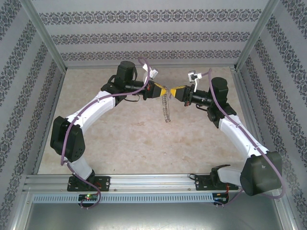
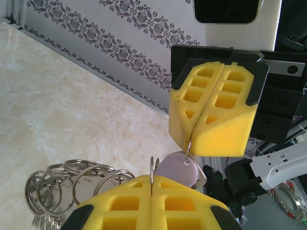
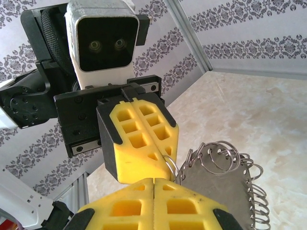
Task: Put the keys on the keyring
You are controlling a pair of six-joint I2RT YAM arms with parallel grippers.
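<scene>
My two grippers meet tip to tip above the middle of the table. The keyring (image 1: 166, 109) hangs below them, chain-like. In the right wrist view the keyring (image 3: 220, 191) is a grey metal piece whose holed rim carries several small split rings. My left gripper (image 2: 152, 181) is shut on one thin split ring. Opposite it, my right gripper (image 2: 191, 139) is shut on a wire loop that runs through a pale-purple tag (image 2: 177, 167), one of the keys. More rings (image 2: 72, 184) fan out to the left. From the right wrist, the right gripper (image 3: 153, 181) sits just under the left gripper (image 3: 165, 157).
The marble-look table (image 1: 134, 139) is boxed in by patterned walls (image 1: 153, 38) at the back and both sides. Aluminium posts stand at the corners, and a rail (image 1: 153, 182) carrying both arm bases runs along the near edge.
</scene>
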